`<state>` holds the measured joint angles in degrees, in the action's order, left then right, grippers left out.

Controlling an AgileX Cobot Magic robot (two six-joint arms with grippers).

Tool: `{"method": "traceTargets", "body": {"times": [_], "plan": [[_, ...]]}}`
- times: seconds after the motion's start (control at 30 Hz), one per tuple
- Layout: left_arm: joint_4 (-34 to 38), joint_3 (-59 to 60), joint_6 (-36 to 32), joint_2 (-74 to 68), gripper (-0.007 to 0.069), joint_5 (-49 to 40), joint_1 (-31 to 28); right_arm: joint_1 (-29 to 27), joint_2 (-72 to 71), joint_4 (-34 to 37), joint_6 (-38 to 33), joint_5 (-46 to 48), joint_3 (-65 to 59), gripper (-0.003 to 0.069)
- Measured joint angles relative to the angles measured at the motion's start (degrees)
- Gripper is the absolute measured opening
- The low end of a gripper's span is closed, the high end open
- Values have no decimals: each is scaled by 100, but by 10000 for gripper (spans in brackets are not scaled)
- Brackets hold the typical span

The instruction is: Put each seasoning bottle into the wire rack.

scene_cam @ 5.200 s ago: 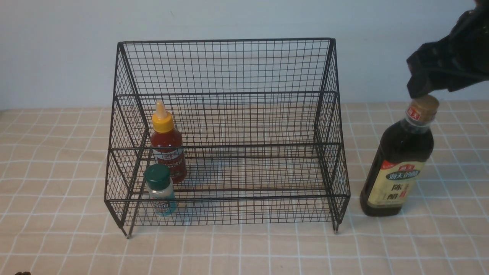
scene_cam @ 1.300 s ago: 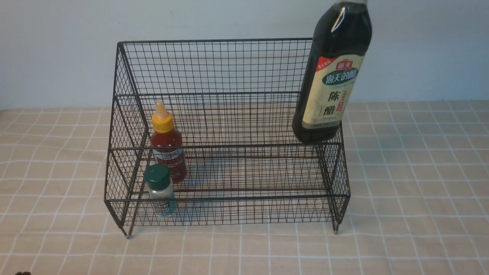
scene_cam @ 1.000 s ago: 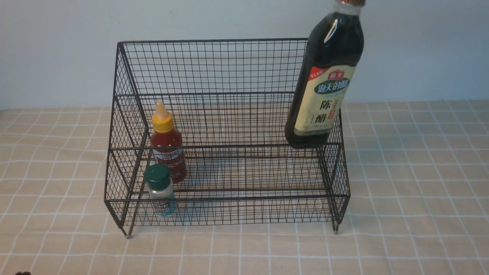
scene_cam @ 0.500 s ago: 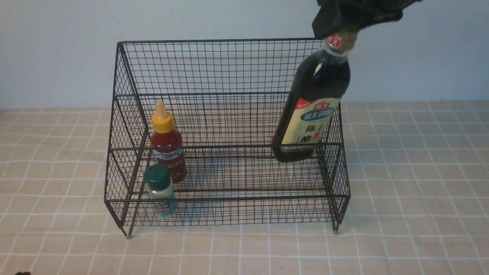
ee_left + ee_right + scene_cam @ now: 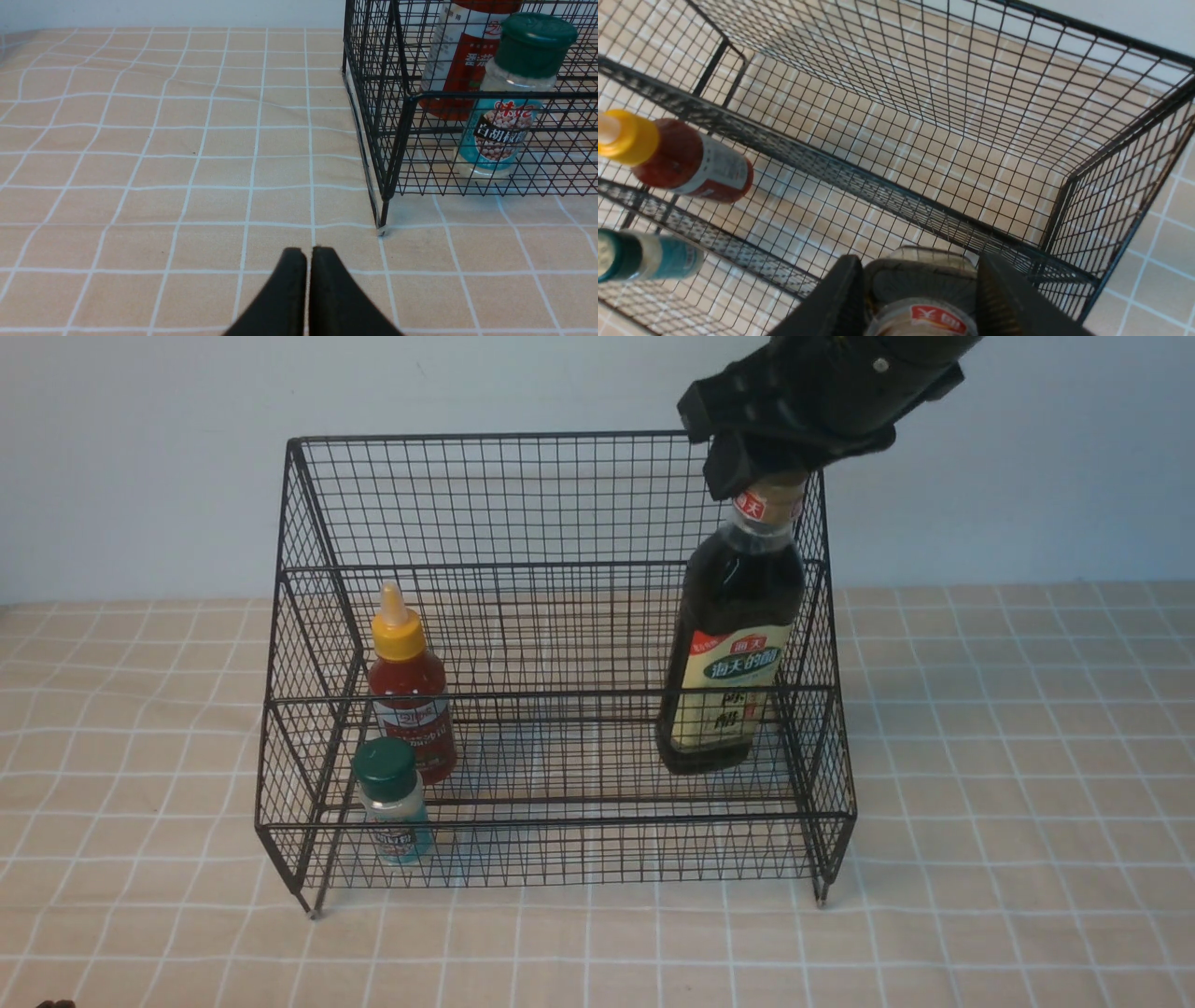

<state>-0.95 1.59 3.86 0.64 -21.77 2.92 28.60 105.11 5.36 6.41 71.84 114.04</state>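
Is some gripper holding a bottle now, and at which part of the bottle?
Yes. The right gripper holds the dark vinegar bottle by its top, around the tan cap.

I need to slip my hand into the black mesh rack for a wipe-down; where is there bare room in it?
Bare: the middle stretch of the black wire rack, between the red squeeze bottle with yellow nozzle and the dark vinegar bottle in the right gripper. Crowded: the left end, where the green-capped clear shaker stands before the squeeze bottle.
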Motion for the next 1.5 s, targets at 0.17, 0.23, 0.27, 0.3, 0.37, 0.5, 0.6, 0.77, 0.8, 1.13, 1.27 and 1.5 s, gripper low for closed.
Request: {"method": "traceTargets", "body": {"times": [0.17, 0.23, 0.27, 0.3, 0.37, 0.5, 0.6, 0.77, 0.8, 1.13, 1.27, 1.5], "plan": [[0, 0, 0, 0, -7, 0, 0, 0, 107, -29, 37, -133, 0, 293], [0, 0, 0, 0, -7, 0, 0, 0, 125, -36, 37, -178, 0, 293], [0, 0, 0, 0, -7, 0, 0, 0, 151, -41, 37, -195, 11, 298], [0, 0, 0, 0, -7, 0, 0, 0, 162, -41, 37, -205, 11, 302], [0, 0, 0, 0, -7, 0, 0, 0, 186, -41, 37, -255, 20, 320], [0, 0, 0, 0, -7, 0, 0, 2, 215, -63, 37, -316, 45, 394], [0, 0, 0, 0, -7, 0, 0, 8, 193, -218, 57, -356, 50, 454], [0, 0, 0, 0, -7, 0, 0, 8, -24, -676, 200, -382, 50, 525], [0, 0, 0, 0, -7, 0, 0, 8, -101, -746, 206, -382, 50, 530], [0, 0, 0, 0, -7, 0, 0, 8, -1169, -1016, 213, -558, 56, 537], [0, 0, 0, 0, -7, 0, 0, 8, -1738, -1047, 182, -480, 56, 498], [0, 0, 0, 0, -7, 0, 0, 8, -3148, -1484, 171, 108, 65, 210]]}}
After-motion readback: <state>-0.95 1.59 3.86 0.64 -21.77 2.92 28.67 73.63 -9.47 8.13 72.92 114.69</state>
